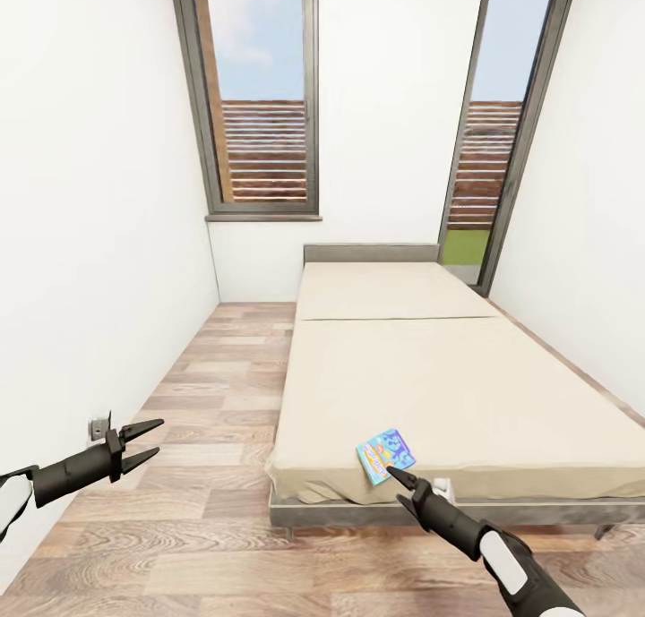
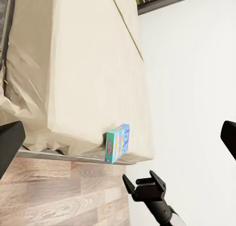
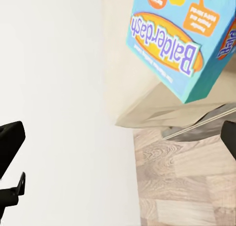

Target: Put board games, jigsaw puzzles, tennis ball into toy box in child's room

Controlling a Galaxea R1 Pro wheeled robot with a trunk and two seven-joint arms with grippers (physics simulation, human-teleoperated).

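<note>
One light blue board game (image 1: 385,456) with blue lettering lies tilted on the bed (image 1: 430,375), close to the foot edge. My right gripper (image 1: 400,479) points at it from just below that edge, open and holding nothing. In the right wrist view the box (image 3: 167,44) looms close, with the dark fingers (image 3: 11,140) spread wide at the sides. My left gripper (image 1: 150,443) hangs open over the floor to the left of the bed, far from the box. The left wrist view has the game (image 2: 117,143) at the mattress edge and the right gripper (image 2: 146,185) near it. The toy box and table are out of view.
The beige bed fills the right half of a narrow room with white walls. A strip of wood-plank floor (image 1: 224,393) runs along its left side. Two tall windows (image 1: 264,98) stand at the far wall.
</note>
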